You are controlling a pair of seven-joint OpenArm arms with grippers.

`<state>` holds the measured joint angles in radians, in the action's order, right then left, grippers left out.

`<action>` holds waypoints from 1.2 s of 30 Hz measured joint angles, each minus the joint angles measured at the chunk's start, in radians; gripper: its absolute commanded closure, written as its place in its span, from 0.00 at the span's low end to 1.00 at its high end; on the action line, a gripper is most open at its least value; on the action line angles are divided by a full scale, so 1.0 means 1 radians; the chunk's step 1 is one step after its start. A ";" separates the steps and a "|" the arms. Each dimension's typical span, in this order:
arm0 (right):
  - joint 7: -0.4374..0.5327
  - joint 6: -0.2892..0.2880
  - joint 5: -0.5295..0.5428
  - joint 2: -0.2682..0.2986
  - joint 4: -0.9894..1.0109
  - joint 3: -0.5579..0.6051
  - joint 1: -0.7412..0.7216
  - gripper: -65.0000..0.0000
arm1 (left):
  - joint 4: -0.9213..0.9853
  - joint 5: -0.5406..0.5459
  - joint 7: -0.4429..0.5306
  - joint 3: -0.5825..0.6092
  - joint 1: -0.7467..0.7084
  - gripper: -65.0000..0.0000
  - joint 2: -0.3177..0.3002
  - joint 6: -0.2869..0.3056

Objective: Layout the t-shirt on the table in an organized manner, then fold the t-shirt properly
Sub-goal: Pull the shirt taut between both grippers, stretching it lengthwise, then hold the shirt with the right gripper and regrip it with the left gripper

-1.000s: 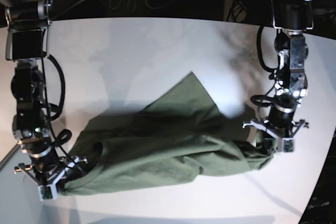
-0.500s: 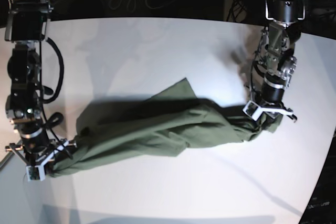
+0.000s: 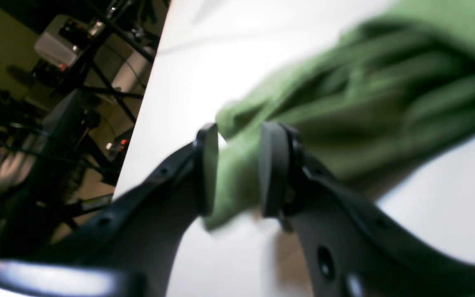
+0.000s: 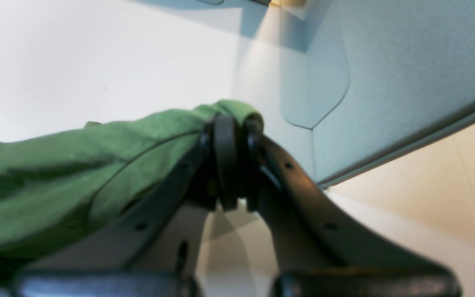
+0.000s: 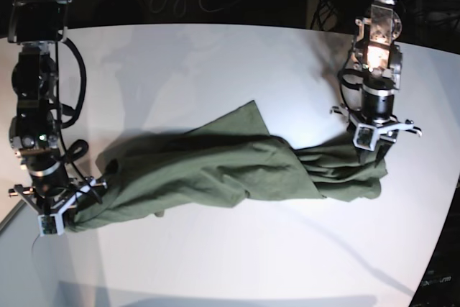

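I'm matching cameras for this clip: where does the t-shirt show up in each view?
Base: the t-shirt is strung across the table between both arms.
Left wrist: upper right, an end lying between the parted left gripper pads.
Right wrist: left side, its end pinched by the right gripper.
Shared landmark: the white table.

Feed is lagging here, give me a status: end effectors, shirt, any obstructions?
Left end effector open, cloth between the jaws. Right end effector shut on t-shirt edge. Shirt bunched across table, not flat. Nothing in the way.
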<state>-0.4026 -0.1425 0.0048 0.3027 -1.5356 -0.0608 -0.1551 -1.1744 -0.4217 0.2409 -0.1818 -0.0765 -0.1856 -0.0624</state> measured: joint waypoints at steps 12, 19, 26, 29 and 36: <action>0.003 0.000 0.000 0.001 0.000 -0.024 0.003 1.00 | -0.017 0.311 -0.005 -0.006 -0.014 0.44 -0.035 -0.005; 0.002 0.000 0.000 0.002 0.000 -0.024 0.017 1.00 | -0.019 0.505 -0.092 -0.006 0.032 0.44 -0.033 -0.011; 0.003 0.000 0.000 0.001 0.000 -0.024 0.015 1.00 | -0.019 0.750 -0.277 -0.003 0.116 0.44 -0.033 -0.014; 0.003 0.000 0.000 0.000 0.000 -0.023 0.014 1.00 | -0.019 0.841 -0.365 -0.002 0.156 0.44 -0.033 -0.019; 0.003 0.000 0.000 0.000 0.000 -0.023 0.015 1.00 | -0.018 1.037 -0.540 -0.006 0.274 0.44 -0.033 -0.031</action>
<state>-0.3992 -0.1425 0.0044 0.3023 -1.5360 -0.0837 -0.1402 -1.1927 0.6151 -0.2993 -0.1875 0.1978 -0.2188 -0.0929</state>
